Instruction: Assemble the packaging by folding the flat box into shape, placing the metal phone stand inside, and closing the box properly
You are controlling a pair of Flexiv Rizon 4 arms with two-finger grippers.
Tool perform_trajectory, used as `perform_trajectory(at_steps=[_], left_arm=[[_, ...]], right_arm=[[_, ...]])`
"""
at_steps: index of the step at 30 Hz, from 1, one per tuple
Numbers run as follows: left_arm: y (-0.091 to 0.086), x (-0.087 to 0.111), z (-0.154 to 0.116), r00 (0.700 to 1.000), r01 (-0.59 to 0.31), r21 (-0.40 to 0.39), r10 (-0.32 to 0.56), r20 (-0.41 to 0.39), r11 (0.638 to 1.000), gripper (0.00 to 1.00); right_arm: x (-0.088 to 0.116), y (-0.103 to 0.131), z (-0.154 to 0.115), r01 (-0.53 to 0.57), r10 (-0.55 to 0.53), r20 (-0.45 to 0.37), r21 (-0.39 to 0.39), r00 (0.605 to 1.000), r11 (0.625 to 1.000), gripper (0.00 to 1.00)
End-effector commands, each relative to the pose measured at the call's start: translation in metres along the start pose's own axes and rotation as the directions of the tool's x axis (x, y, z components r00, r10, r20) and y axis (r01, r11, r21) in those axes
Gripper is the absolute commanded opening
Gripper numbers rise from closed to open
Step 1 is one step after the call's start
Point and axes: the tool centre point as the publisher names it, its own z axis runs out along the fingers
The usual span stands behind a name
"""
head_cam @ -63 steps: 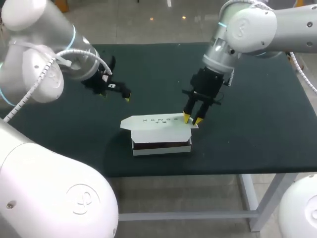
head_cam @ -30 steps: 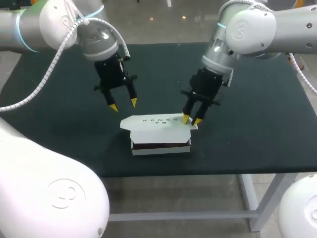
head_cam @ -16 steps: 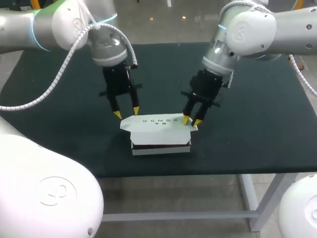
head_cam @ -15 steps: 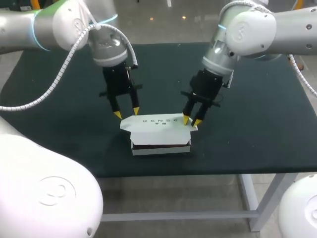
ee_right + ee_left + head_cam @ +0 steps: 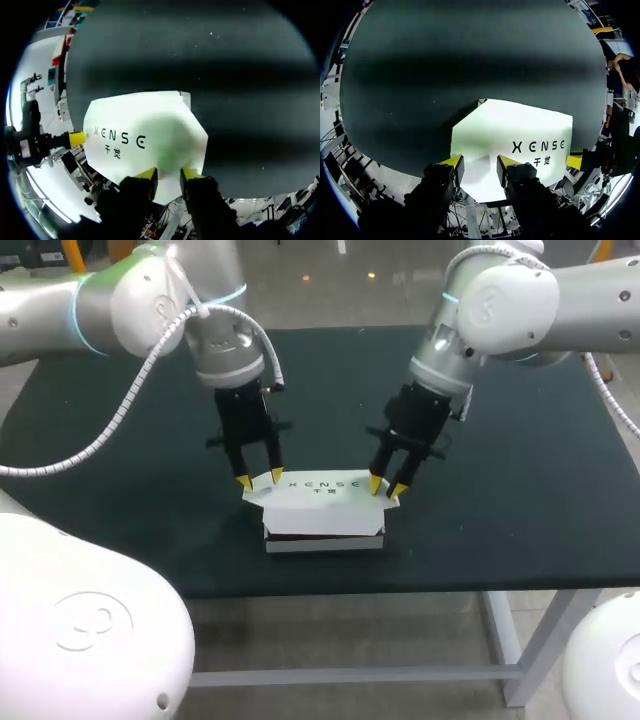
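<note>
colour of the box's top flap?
White cardboard top flap with dark lettering; clearest in the left wrist view.

A robotics lab's test bench, two large white jointed robot arms, left arm and right arm, over one work table, dark green mat on top, metal legs beneath, white corrugated cable looped along the left arm

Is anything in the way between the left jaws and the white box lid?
Nothing visible. The left jaws stand partly closed right at the left end of the white box lid, with only bare lid beneath them. The right jaws are at its other end.
</note>
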Motion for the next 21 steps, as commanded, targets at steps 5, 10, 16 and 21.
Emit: perform_trajectory(at_steps=[5,10,16,21], left_arm=[[0.008,-0.004,0.007,1.0,0.003,0.018,-0.003,-0.007,1.0,0.49],[0.01,-0.004,0.011,1.0,0.01,0.04,-0.009,-0.017,0.999,0.5],[0.013,-0.003,0.014,1.0,0.009,0.056,-0.007,-0.025,0.998,0.53],[0.015,-0.002,0.017,1.0,0.004,0.08,-0.001,-0.03,0.997,0.53]], right_arm=[[-0.003,0.0,0.005,-0.016,0.016,-0.019,0.006,1.0,1.0,0.34],[-0.005,-0.002,0.006,-0.021,0.021,-0.027,-0.002,0.999,1.0,0.34],[-0.007,-0.003,0.006,-0.027,0.026,-0.033,-0.015,0.999,1.0,0.34],[-0.008,-0.004,0.007,-0.021,0.02,-0.028,-0.024,0.999,0.999,0.34]])
